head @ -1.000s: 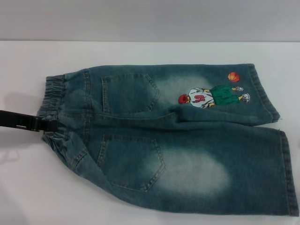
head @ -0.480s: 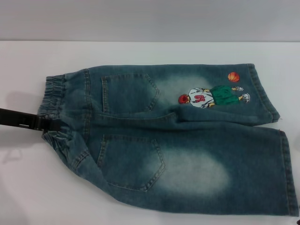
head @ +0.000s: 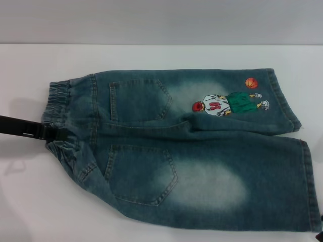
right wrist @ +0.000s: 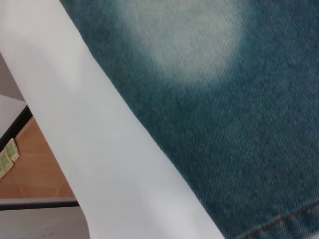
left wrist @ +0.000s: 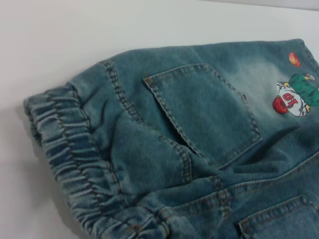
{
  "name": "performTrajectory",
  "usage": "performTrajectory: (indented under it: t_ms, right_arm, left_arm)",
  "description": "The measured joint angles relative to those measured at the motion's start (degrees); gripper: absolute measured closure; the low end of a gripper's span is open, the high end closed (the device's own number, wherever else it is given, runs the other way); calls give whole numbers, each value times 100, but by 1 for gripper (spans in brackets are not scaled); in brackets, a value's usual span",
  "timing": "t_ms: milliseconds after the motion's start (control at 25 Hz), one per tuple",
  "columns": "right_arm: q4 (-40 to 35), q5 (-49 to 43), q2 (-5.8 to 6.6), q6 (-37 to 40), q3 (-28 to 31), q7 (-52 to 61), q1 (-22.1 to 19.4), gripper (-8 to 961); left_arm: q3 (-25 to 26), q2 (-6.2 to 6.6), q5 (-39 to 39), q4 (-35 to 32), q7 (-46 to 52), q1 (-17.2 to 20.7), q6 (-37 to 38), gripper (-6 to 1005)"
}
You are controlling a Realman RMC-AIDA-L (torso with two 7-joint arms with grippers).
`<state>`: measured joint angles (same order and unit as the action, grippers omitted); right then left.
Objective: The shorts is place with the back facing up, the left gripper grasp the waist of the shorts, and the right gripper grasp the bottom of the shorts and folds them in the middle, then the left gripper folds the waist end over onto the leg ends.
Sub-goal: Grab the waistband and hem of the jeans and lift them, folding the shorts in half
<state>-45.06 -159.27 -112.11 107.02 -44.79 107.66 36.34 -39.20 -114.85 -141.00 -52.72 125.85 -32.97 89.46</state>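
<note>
The shorts (head: 202, 166) lie flat on the white table (head: 151, 55) with both back pockets facing up. The ruffled waist (head: 60, 101) is at the left and the leg ends (head: 310, 186) at the right, close to the cartoon print (head: 229, 103). My left gripper (head: 58, 134) reaches in from the left and meets the middle of the waist, where the fabric bunches. The left wrist view shows the waist (left wrist: 70, 154) close up. Only a dark tip of my right gripper (head: 319, 236) shows, at the near right corner by the leg hem. The right wrist view looks down on the denim (right wrist: 224, 99).
The table's near edge (right wrist: 99, 149) runs right beside the shorts' lower leg, with wooden floor (right wrist: 35, 169) below it. Bare white tabletop lies behind and to the left of the shorts.
My left gripper has barely moved at the waist. A dark tip of my right gripper has come into view at the near right corner. The shorts have barely moved.
</note>
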Motion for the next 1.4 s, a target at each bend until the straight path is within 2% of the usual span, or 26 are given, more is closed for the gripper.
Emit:
performTrajectory:
  t_ms: [360, 1040, 1400]
  right_arm:
    - [-15, 47, -4, -88, 11, -40, 59, 368]
    - [-27, 210, -165, -86, -3, -172, 202, 373]
    - [-17, 181, -176, -84, -80, -176, 200, 378]
  left_arm:
    - [0, 3, -5, 124, -45, -25, -72, 949]
    - [-18, 2, 12, 280, -78, -59, -160, 947]
    - [-17, 26, 12, 280, -78, -73, -167, 946]
